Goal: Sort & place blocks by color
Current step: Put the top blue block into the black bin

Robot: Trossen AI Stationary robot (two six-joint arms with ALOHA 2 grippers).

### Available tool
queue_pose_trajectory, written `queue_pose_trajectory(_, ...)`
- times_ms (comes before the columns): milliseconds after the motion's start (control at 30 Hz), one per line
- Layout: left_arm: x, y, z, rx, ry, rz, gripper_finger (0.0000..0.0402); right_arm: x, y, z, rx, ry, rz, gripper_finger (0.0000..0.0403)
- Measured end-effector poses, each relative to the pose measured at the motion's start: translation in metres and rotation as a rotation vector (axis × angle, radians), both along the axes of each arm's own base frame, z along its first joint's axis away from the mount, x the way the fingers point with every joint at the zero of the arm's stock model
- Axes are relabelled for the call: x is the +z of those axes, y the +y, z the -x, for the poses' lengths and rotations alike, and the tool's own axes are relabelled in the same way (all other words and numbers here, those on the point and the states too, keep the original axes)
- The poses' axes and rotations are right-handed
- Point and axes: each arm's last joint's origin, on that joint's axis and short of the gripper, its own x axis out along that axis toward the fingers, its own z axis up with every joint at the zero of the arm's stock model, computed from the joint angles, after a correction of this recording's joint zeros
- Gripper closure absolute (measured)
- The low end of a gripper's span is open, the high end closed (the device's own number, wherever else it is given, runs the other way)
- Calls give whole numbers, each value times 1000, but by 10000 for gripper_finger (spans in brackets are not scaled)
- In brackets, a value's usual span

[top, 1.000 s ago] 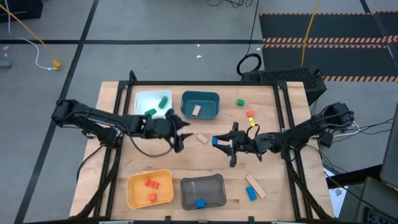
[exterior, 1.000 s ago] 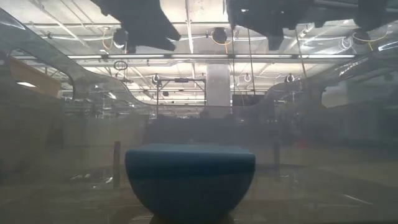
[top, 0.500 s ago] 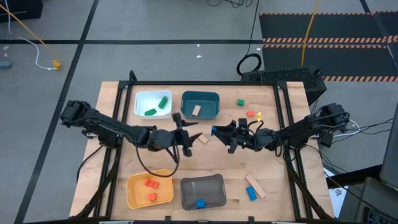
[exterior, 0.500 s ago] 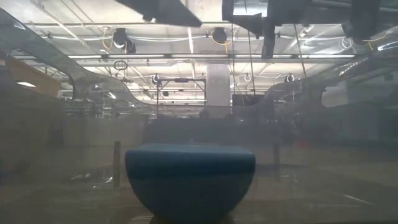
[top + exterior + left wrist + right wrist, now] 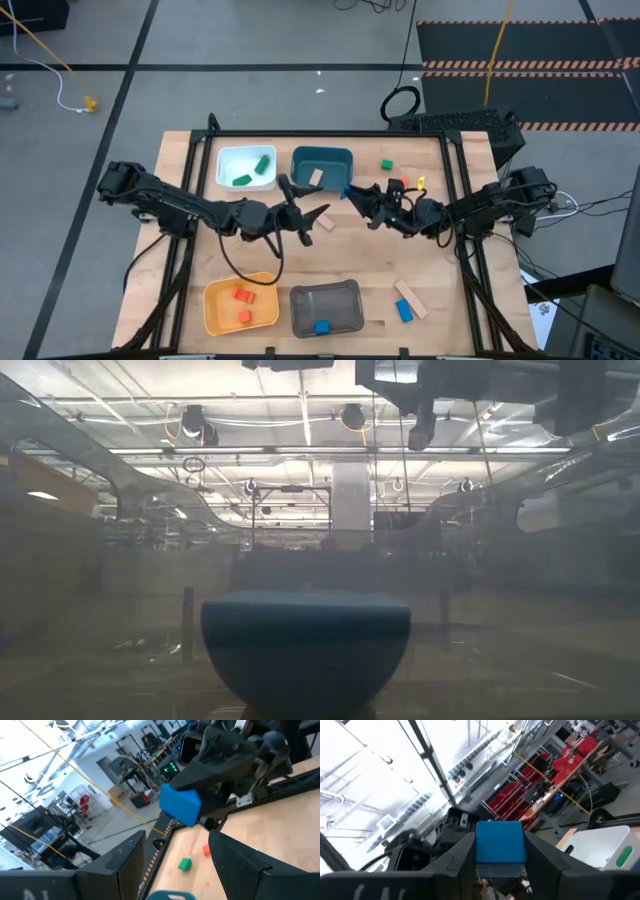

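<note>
— So where is the right tool [image 5: 352, 194] relative to the dark teal rectangular bin [image 5: 322, 168]?

— Just beside that bin's right near corner, above the pale wooden bench [image 5: 430, 260], pinching a small blue cube [image 5: 500, 843] between its two dark fingers [image 5: 456, 851]. The left wrist view shows the same cube [image 5: 180, 805] gripped in that tool.

— And the left tool [image 5: 306, 212]?

— On the near side of the teal bin, a little left of the right tool, facing it. Its fingers are spread apart with nothing between them; a tan wooden block [image 5: 326, 223] lies on the bench just beside its tips.

— What sits nearest the front edge, well away from the teal bin?

— A yellow rectangular bin [image 5: 241, 305] with two red-orange blocks [image 5: 243, 295] in it, a grey rectangular bin [image 5: 326, 308] with one blue block [image 5: 321, 327], and to the right of those a tan wooden bar [image 5: 409, 297] touching another blue block [image 5: 404, 312] on the bench.

— Further back?

— The teal bin holds a tan block [image 5: 316, 177]. Left of it, touching or nearly so, stands a white rectangular bin [image 5: 245, 166] with two green blocks [image 5: 262, 163]. To the teal bin's right, a small green cube [image 5: 386, 165] rests on the bench, with a red-orange block [image 5: 396, 184] nearer, close to the right arm.

— The low view?

— Only the teal bin's [image 5: 305, 645] rounded front wall, with dark arm parts overhead.
</note>
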Motion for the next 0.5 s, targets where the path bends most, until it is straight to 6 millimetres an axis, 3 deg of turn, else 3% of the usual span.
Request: queue_pose_trajectory(500, 8, 13, -4, -76, -82, 3, 183, 25, 2, -25, -39, 24, 83, 279)
